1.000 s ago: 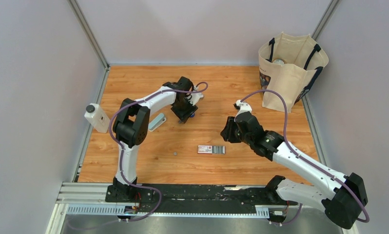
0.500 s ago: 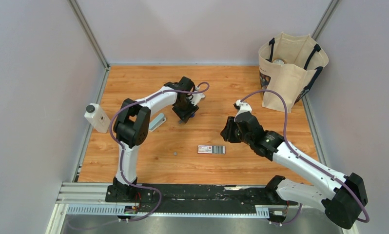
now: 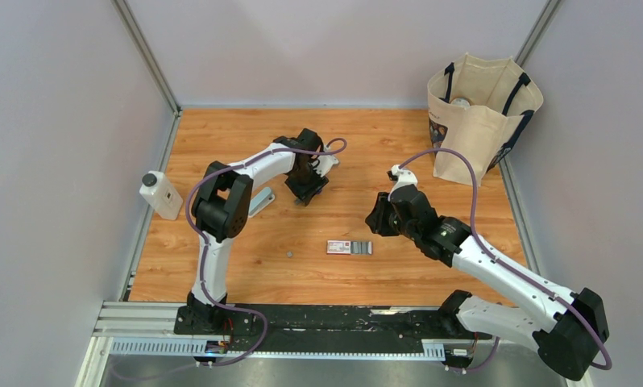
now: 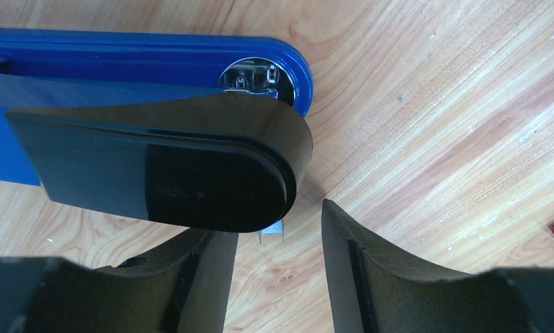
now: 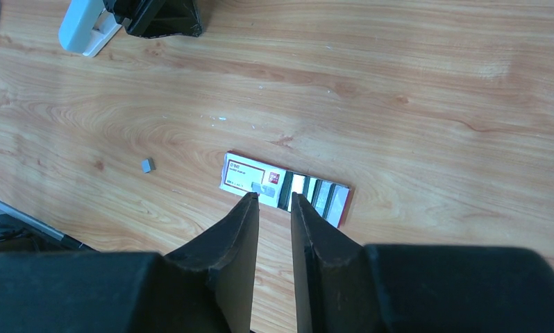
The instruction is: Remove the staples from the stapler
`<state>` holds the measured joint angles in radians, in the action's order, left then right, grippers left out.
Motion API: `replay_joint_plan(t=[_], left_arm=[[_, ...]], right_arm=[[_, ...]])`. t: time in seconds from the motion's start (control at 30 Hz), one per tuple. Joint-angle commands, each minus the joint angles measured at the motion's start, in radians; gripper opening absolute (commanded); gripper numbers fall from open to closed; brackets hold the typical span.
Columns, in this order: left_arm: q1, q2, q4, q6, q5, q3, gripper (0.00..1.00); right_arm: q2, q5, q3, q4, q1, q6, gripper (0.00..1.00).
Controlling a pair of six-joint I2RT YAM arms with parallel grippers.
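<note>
L tool (image 4: 274,222) half-wide by stapler (image 4: 177,173) nose, maybe staples (image 4: 271,236) between, R tool (image 5: 274,198) narrow, empty, above red-white box (image 5: 250,177)

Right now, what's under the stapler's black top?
Its blue base with a shiny metal plate shows, and a small silver bit, maybe staples, peeks out at the tip on the wood. Everything else beneath the black top is covered.

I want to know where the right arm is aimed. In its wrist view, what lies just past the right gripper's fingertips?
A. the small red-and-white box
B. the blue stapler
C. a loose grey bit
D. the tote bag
A: in the right wrist view the red-and-white box lies flat on the wood just past the tips of the right gripper.
</note>
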<state>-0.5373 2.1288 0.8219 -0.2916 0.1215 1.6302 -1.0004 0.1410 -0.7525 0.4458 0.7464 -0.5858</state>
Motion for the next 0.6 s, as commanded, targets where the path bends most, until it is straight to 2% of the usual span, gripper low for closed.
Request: replay_joint_plan(t=[0.0,0.17,0.3,0.57], left_arm=[[-0.006,0.016,0.013,0.006,0.003,0.037,0.55],[-0.006,0.022,0.014,0.009,0.006,0.043,0.49],[-0.006,0.022,0.016,0.012,0.009,0.040,0.40],[-0.006,0.000,0.014,0.009,0.006,0.019,0.32]], right_arm=[[0.011,0.017,-0.005,-0.030,-0.004,0.004,0.26],[0.009,0.014,-0.004,-0.032,-0.004,0.004,0.26],[0.009,0.014,-0.002,-0.033,-0.004,0.004,0.26],[0.016,0.016,0.004,-0.036,-0.004,0.004,0.26]])
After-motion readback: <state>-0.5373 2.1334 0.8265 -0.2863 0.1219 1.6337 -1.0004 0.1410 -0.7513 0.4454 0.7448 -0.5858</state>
